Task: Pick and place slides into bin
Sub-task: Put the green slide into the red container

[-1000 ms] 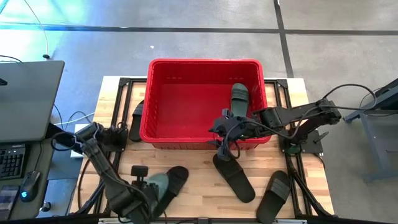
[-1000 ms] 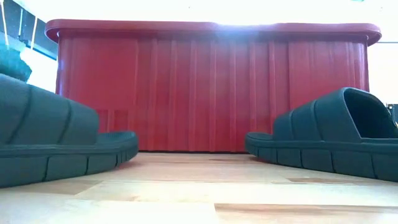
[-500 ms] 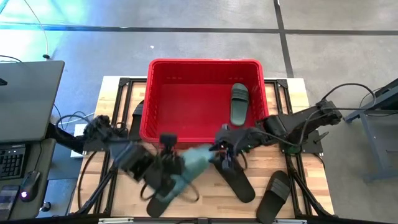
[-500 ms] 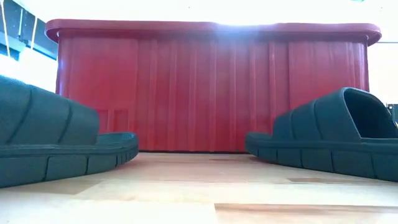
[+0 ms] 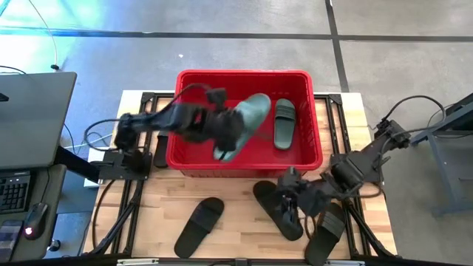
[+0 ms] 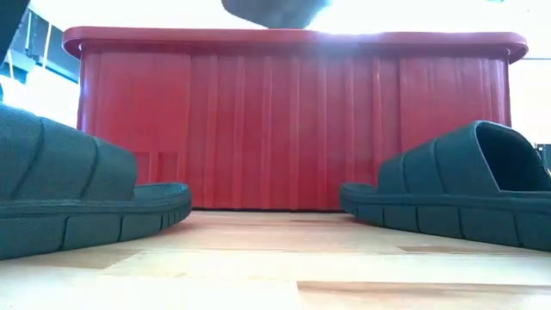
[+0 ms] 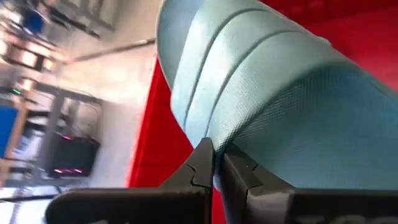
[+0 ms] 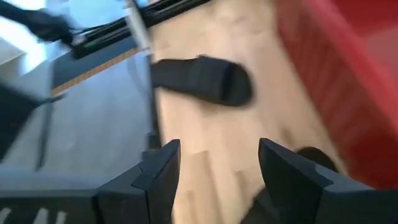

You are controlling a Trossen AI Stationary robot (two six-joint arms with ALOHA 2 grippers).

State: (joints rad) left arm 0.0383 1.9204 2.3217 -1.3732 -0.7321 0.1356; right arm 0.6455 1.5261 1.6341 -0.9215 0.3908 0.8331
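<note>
Slides and one big red plastic bin (image 5: 185,159) with ribbed walls and a thick rim sit on a light wooden table (image 5: 236,222). The bin stands along the far edge of the table, in the middle. The left gripper (image 5: 225,133) hangs over the inside of the bin, and its fingers (image 7: 202,165) are clenched on the edge of a sage-green rubber slide (image 5: 247,122) with a wide strap. That green slide is up in the air above the bin floor, tilted. A second sage-green slide (image 5: 284,122) lies flat on the bin floor near the right wall. The right gripper (image 5: 290,198) is high over the table, in front of the bin and toward the right side. Its fingers (image 8: 158,177) are spread apart and hold nothing. It hovers well above the level of a black rubber slide (image 5: 277,210) that lies on the wood in front of the bin. Another black slide (image 5: 325,233) lies close beside it, near the front right corner of the table. A third black slide (image 5: 198,225) lies near the front edge, more to the left. One more black slide (image 5: 163,140) peeks out between the bin's left wall and the table's left edge. From table height, two dark slides (image 6: 77,202) sit in front of the bin wall, one at each side.
</note>
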